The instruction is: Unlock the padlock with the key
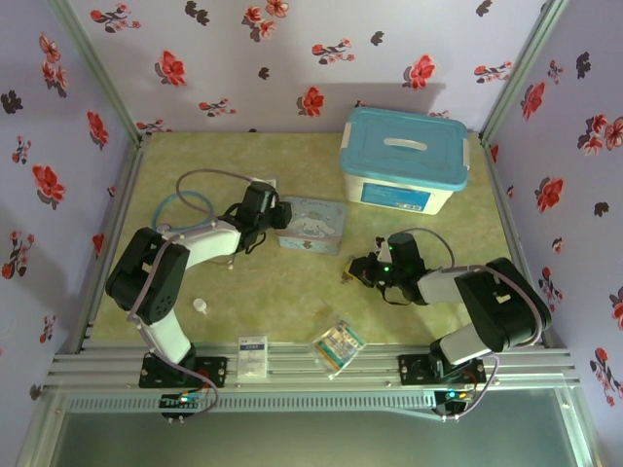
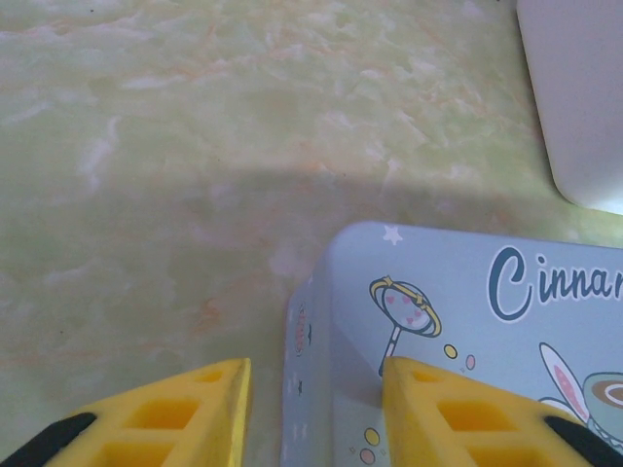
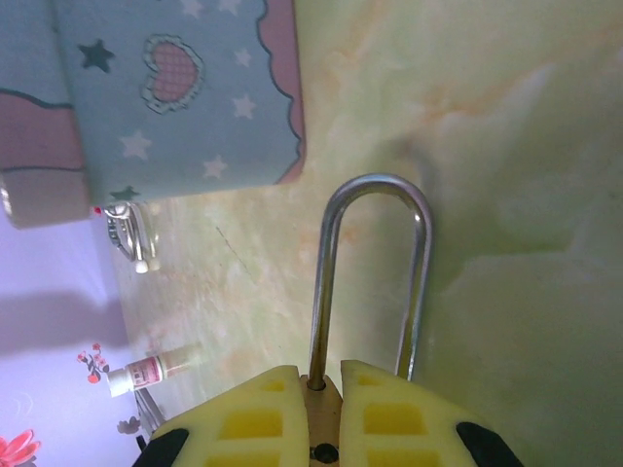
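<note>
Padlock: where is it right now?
In the right wrist view the padlock is clamped in the right pincer; from above it is right of centre, just off the cartoon tin's near right corner.

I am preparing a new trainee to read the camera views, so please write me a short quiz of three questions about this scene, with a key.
1. True or false: the right gripper is shut on the padlock.
2. Which thing's corner sits in the gap of the open left gripper? A) stethoscope B) cartoon tin C) small bottle
3. Fill in: the storage box at the far right has a ___ lid.
Key: 1 true; 2 B; 3 blue.
</note>
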### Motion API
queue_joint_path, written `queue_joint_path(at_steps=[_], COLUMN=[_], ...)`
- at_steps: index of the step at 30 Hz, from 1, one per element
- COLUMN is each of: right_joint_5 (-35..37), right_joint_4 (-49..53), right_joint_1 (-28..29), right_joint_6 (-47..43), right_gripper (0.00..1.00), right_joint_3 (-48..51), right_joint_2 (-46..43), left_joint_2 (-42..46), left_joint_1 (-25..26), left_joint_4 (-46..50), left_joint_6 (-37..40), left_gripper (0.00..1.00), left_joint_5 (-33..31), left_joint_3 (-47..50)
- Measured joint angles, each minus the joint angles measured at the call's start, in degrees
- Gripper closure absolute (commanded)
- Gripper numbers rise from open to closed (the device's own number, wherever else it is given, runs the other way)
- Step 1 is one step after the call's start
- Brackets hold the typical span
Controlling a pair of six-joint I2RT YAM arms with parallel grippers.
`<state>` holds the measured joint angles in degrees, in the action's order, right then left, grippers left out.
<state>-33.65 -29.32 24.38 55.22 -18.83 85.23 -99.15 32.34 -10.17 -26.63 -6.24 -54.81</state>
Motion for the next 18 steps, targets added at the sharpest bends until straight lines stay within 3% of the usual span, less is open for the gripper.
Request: queue_joint_path(at_steps=[7,10,16,18], right_joint_5=[0.02,0.02,4.09,6.45], right_joint_4=[-0.46,2.34,17.99,24.68], right_joint_1=[-0.13,-0.15,-0.2,-0.24], right_joint_6=[-1.44,-2.47,-7.61,-9.81], right_gripper=[1.0,0.93,0.86,0.75], right_joint_3=[1.44,0.33,-4.52,-5.79], right_joint_2=[-0.61,-0.7,-4.15,-6.29], left_joint_2=[0.0,0.02,0.55,0.66], left_joint_1=[0.0,-0.13,-0.33,-0.37], left_joint_4=[-0.72,-0.72,-0.96,-0.94], left_joint_6=[0.0,0.0,-0.02,-0.2], left_gripper=[0.59,0.56,0.5,0.47], left_joint_5=[0.24,0.26,0.24,0.24], left_joint_3=[0.42,0.5,1.27,1.36])
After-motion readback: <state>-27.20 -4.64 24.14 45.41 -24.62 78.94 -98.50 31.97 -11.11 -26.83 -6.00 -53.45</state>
